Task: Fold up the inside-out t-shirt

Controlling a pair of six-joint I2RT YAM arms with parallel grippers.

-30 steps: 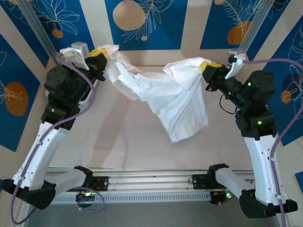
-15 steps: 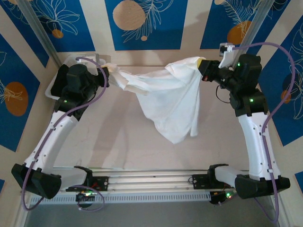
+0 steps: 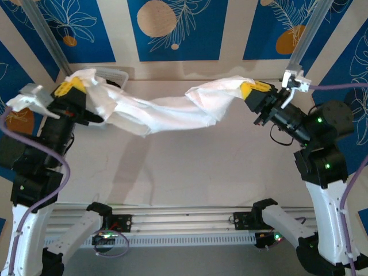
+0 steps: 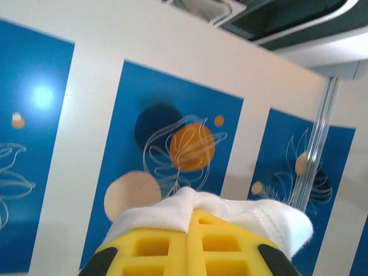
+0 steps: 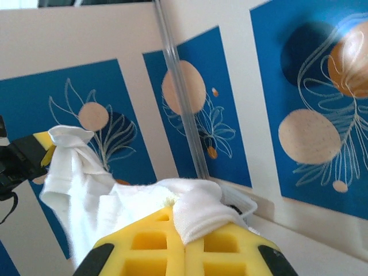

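The inside-out t-shirt (image 3: pixel 172 112) is a white, bunched band hanging in the air above the table, stretched between both arms. My left gripper (image 3: pixel 77 85) is shut on its left end at the rear left. My right gripper (image 3: pixel 245 89) is shut on its right end at the rear right. In the left wrist view the yellow fingers (image 4: pixel 144 247) meet, with a fold of the t-shirt (image 4: pixel 161 211) pinched at the left gripper's (image 4: pixel 188 214) tip. In the right wrist view a thick fold of the t-shirt (image 5: pixel 198 210) is clamped in the right gripper (image 5: pixel 179 221), and the cloth runs off to the left gripper (image 5: pixel 41 146).
A white plastic basket (image 3: pixel 118 73) sits at the table's rear left corner, just behind the left gripper; its rim (image 5: pixel 242 202) also peeks out past the right fingers. Metal frame posts (image 3: pixel 305 40) rise at both rear corners. The beige table (image 3: pixel 190 167) lies below the shirt.
Both arms have pulled apart and lifted. The shirt, which hung down in a long point in the middle, is now drawn out into a nearly level band between the grippers.
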